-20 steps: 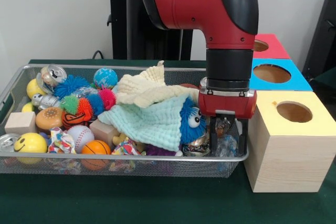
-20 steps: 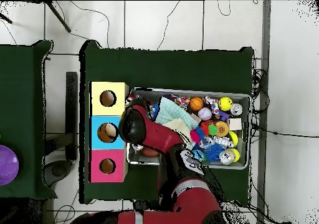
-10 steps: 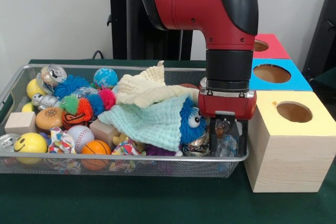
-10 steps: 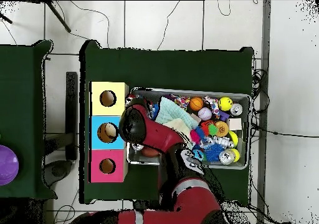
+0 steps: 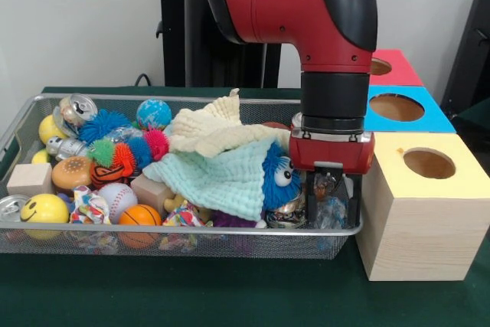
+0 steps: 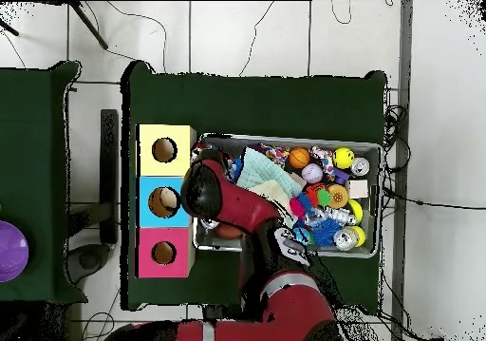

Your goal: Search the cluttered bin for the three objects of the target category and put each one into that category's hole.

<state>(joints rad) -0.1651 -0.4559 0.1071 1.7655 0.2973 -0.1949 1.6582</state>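
1. Bin [image 5: 191, 233] is the place of the search, and the jaws are sunk into its end nearest the boxes, below the rim. They stand spread apart, clenched on nothing I can make out.
2. Between and just under the jaws lies shiny crumpled clutter [image 5: 331, 208]; which piece they are aimed at is too muddled to tell.
3. Just beside the jaws, on the side away from the boxes, sits a blue fuzzy toy [image 5: 277, 178] with eyes, half under a green cloth [image 5: 218, 178].
4. On the other side, just outside the bin wall, stands the yellow box [image 5: 417, 220] with its hole [image 5: 429, 163] free.
5. Over the last second nothing has shifted: arm and clutter match the earlier pictures. I judge the jaws are paused at the bottom of a reach, so no object has left the bin.
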